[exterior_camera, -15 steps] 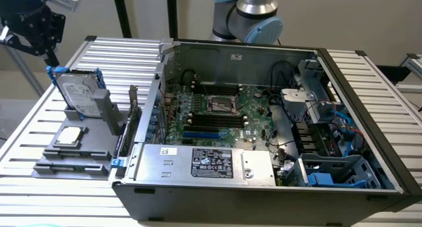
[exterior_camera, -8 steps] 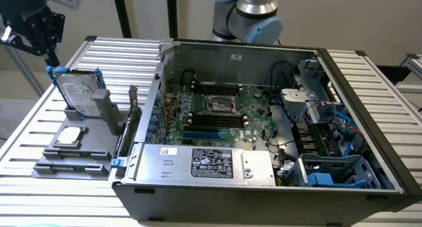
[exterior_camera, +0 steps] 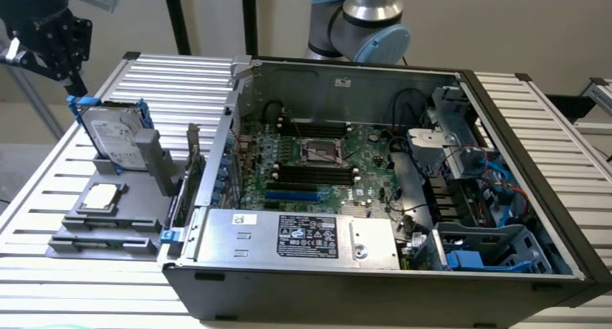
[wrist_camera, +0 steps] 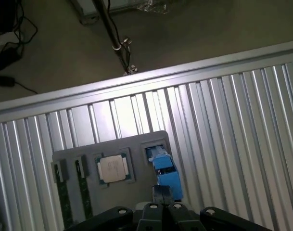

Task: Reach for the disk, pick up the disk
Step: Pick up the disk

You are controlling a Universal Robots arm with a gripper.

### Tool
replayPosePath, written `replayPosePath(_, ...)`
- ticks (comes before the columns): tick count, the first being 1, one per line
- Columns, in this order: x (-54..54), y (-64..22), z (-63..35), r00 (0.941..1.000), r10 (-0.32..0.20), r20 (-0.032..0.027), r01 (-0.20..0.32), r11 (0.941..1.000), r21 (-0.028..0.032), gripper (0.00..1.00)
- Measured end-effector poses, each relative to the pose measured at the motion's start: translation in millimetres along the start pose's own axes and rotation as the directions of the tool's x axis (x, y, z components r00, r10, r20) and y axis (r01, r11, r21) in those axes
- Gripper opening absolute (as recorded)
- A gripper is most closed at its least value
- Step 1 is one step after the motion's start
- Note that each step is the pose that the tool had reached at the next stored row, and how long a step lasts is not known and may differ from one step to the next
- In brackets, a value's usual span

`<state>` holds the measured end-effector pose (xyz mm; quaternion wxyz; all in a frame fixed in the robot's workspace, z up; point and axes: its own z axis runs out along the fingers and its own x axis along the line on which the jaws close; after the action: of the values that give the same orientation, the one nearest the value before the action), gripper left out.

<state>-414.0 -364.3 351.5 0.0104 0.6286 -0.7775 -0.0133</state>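
In the grey holder (exterior_camera: pixel 134 225) on the slatted surface (exterior_camera: pixel 163 78), just behind the holder's CPU chip (exterior_camera: pixel 102 195), the disk (exterior_camera: pixel 113 137) is stood on edge. Above the holder's far end the gripper (wrist_camera: pixel 160 194) is held, its jaws drawn together on nothing.

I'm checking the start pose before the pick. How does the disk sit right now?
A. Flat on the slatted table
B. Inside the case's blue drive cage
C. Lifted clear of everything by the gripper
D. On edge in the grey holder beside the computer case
D: the disk stands upright on its edge in the grey holder, on the exterior view's left of the open computer case, white label showing.
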Motion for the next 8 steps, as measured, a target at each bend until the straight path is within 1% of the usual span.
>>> replayPosePath(8, -2.4, 0.5, 0.1, 0.9981, -0.062, -0.0005, 0.062, 0.9981, 0.008, 0.11)
